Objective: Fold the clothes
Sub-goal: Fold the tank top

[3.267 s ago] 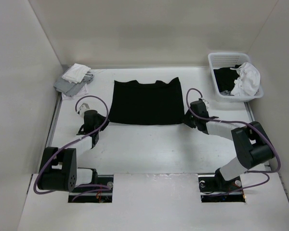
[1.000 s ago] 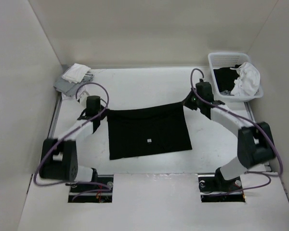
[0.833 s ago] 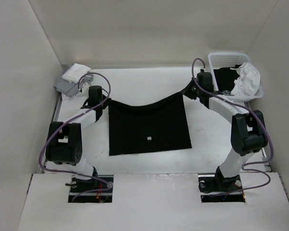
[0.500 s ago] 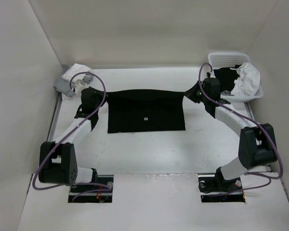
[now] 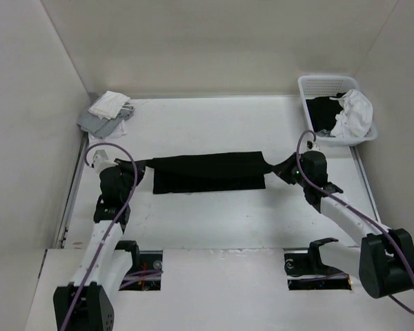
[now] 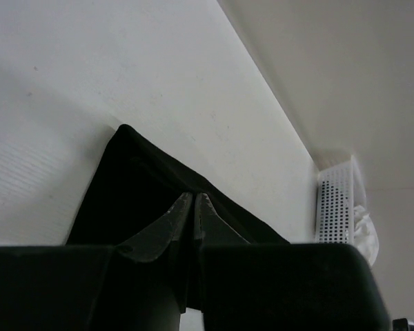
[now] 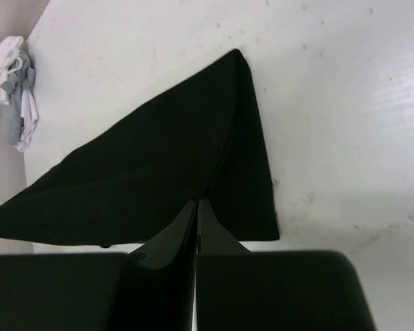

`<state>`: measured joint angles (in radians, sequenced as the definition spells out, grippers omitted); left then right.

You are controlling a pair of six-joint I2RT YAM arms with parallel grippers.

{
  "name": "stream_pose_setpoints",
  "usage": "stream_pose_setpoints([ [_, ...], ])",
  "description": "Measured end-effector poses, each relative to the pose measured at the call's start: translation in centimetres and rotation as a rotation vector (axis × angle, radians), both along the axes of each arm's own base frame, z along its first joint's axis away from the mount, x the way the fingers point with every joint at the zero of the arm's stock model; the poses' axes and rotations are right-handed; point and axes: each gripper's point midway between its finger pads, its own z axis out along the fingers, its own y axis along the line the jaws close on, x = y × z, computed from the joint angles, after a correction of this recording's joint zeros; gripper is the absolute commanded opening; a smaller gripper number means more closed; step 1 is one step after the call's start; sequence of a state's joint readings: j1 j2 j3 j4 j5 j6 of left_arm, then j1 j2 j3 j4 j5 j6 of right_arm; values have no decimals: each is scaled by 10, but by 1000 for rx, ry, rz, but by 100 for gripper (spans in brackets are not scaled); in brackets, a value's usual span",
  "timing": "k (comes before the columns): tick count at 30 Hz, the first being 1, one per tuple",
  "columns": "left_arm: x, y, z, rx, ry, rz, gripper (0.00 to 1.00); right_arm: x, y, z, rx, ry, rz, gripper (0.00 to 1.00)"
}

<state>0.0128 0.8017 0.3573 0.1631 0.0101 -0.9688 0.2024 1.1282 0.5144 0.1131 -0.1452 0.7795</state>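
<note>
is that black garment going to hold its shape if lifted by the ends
Probably not: the black garment pulls into peaks where the left gripper and right gripper pinch it, so it looks floppy. Likely light too, since fingertip pinches hold it.

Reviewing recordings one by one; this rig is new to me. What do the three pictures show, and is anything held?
Two robot arms are bolted at the near edge of a white table. The wide picture looks down from above, behind them: left arm on the left, right arm on the right. The other two come from a camera on each wrist, looking along that arm's jaws. Both pairs of jaws are shut on the black garment, one at each end, so it spans the table as a long band. In the far left corner lie white and grey cloths; a white basket holding more laundry stands far right.
</note>
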Motion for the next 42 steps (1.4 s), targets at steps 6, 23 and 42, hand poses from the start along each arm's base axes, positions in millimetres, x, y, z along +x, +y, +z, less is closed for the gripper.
stream_pose_setpoints([
  [6, -32, -2, -18, 8, 23, -22, 1, -28, -8, -41, -6, 97, -29, 0],
  [23, -65, -1, -65, 30, 186, -4, 28, -45, -12, -58, -68, 152, -76, 52],
  [42, -25, -111, -124, 196, 307, -278, 26, 6, 29, -85, -7, 215, -16, 46],
])
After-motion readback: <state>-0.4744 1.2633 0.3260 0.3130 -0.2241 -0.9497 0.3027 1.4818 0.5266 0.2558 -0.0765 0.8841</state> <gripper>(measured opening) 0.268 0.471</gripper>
